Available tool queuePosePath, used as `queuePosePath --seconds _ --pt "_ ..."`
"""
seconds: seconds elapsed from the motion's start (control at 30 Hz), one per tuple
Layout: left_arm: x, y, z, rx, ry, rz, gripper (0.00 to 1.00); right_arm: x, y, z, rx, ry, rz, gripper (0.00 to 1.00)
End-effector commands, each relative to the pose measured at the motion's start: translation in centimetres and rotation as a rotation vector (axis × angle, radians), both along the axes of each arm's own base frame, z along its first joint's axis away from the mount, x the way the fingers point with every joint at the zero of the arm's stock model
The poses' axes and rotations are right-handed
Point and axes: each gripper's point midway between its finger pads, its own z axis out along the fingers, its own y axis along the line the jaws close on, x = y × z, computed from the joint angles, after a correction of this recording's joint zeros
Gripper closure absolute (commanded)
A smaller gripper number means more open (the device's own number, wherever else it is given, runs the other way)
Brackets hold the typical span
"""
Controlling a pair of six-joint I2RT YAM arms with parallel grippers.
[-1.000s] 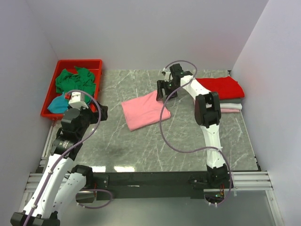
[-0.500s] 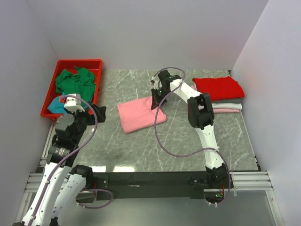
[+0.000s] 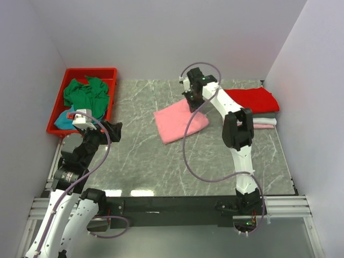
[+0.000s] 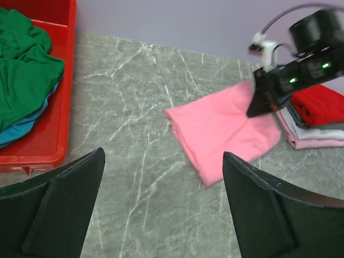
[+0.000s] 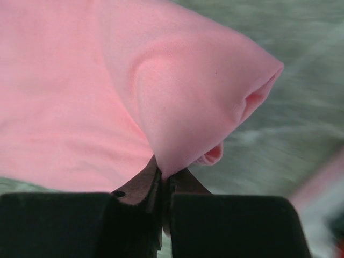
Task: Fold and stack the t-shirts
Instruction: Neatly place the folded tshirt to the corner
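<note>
A folded salmon pink t-shirt [image 3: 180,121] [image 4: 223,129] [image 5: 80,97] lies on the marble table, its far edge lifted. My right gripper [image 3: 192,101] [image 5: 164,180] is shut on that pinched edge of cloth. A stack of folded t-shirts sits at the back right, a red one [image 3: 251,100] on top of a grey one and a pale pink one [image 4: 312,143]. A crumpled green t-shirt [image 3: 85,92] [image 4: 24,64] and a teal one [image 3: 65,120] lie in the red bin. My left gripper [image 4: 161,207] hangs open above bare table, left of the pink shirt.
The red plastic bin [image 3: 110,72] [image 4: 37,158] stands at the back left corner of the grey marble table [image 3: 140,161]. White walls close in the back and both sides. The metal rail with the arm bases runs along the near edge.
The right gripper has shut on the pink shirt's far edge and pulled the shirt to the right, toward the stack. The left arm has shifted slightly, its jaws still wide.
</note>
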Motion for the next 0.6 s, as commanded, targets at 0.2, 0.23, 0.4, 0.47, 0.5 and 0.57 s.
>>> queuePosePath --seconds 0.2,0.23,0.4,0.47,0.5,0.57 --pt "-0.4 -0.4 1.5 0.003 -0.068 -0.033 0.04 3.2 -9.5 9.6 -0.32 -0.274 -0.016 1.0" --pt "-0.4 -0.4 1.6 0.002 -0.071 -0.033 0.04 3.5 -10.2 10.1 -0.339 -0.286 -0.029 1.0" --pt "-0.6 -0.5 1.7 0.0 -0.08 -0.042 0.04 4.0 -13.6 12.0 -0.438 -0.334 -0.065 1.0" --pt "-0.6 -0.6 1.7 0.0 -0.08 -0.046 0.04 4.2 -14.4 12.8 -0.452 -0.352 -0.081 1.0" --pt "-0.6 -0.6 1.7 0.0 -0.08 -0.046 0.04 4.2 -14.8 13.1 -0.451 -0.356 -0.09 1.0" --pt "-0.6 -0.6 1.7 0.0 -0.079 -0.046 0.04 4.3 -15.5 14.3 -0.452 -0.384 -0.106 1.0"
